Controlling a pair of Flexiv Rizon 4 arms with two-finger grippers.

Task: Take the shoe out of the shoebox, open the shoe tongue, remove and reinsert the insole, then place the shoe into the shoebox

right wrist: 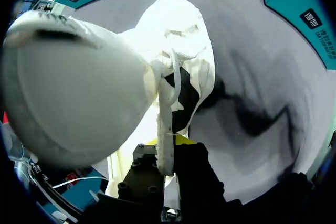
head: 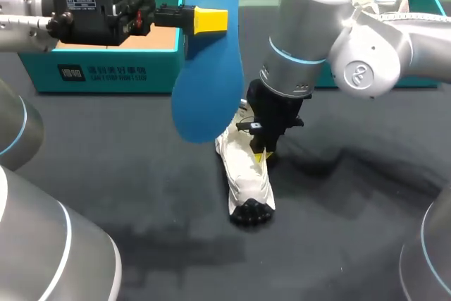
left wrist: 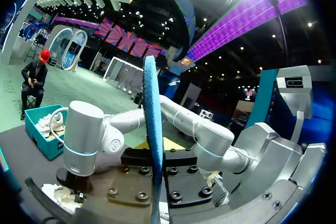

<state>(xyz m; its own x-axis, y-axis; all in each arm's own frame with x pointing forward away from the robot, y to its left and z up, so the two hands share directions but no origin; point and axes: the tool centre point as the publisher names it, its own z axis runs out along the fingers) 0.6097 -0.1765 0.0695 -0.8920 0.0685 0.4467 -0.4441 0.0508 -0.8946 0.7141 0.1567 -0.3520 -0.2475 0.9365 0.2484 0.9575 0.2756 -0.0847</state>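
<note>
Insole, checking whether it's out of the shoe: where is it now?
In the head view the blue insole hangs upright in the left hand, above the table, beside the left shoebox, its lower end near the white shoe.

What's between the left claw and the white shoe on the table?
Only the blue insole: the left gripper clamps it, and its rounded end hangs down toward the white shoe. The head view shows this.
</note>
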